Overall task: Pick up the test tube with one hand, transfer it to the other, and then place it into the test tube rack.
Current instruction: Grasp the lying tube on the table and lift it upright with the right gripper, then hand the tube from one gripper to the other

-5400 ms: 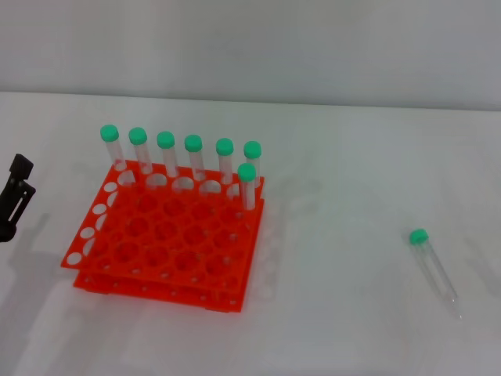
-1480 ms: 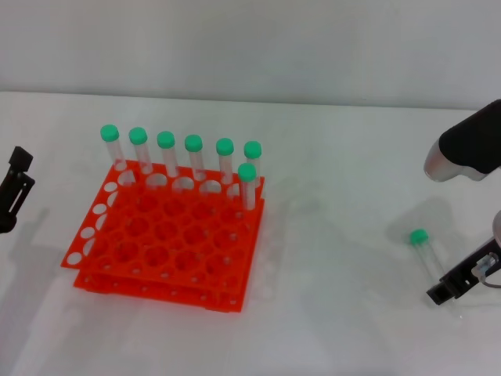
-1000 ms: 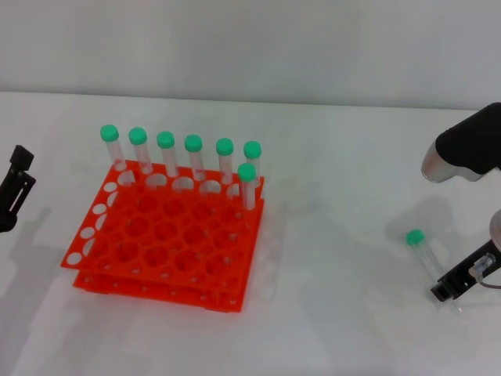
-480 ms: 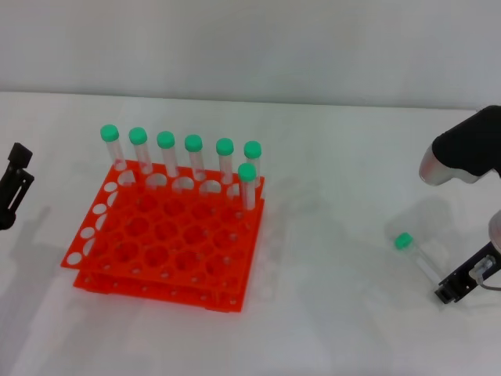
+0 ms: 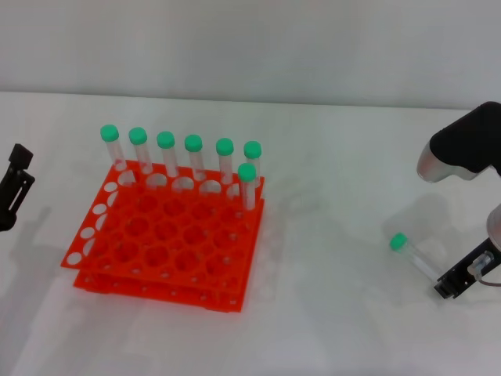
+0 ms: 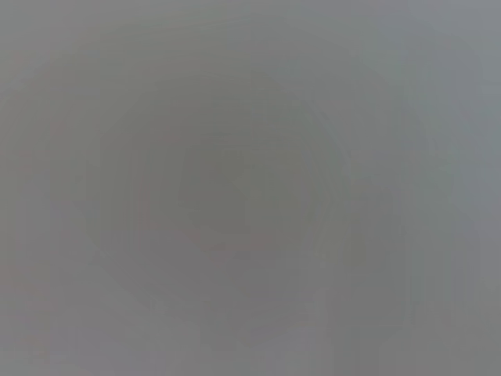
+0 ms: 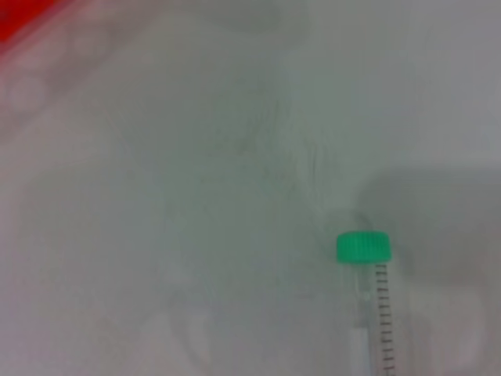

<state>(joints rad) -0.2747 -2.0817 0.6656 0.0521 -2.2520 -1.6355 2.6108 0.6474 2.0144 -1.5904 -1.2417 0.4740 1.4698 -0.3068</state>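
Note:
The test tube (image 5: 415, 258), clear with a green cap, lies tilted at the table's right, cap pointing left. My right gripper (image 5: 450, 286), black, below a thick silver forearm (image 5: 462, 153), is shut on the tube's tapered end, which it hides. The right wrist view shows the tube (image 7: 368, 298) with its cap and scale marks over the white table. The orange-red test tube rack (image 5: 156, 235) stands at the left centre, and its corner shows in the right wrist view (image 7: 19, 16). My left gripper (image 5: 14, 188) is parked at the table's left edge, apart from the rack.
Several green-capped tubes (image 5: 193, 157) stand upright along the rack's far row, one more (image 5: 247, 184) in the row before it at the right end. White table (image 5: 337, 313) lies between the rack and the held tube. The left wrist view shows only plain grey.
The right arm came in over the tube and took hold of its tapered end. The tube's cap has swung left and slightly down the picture. The left gripper has barely moved.

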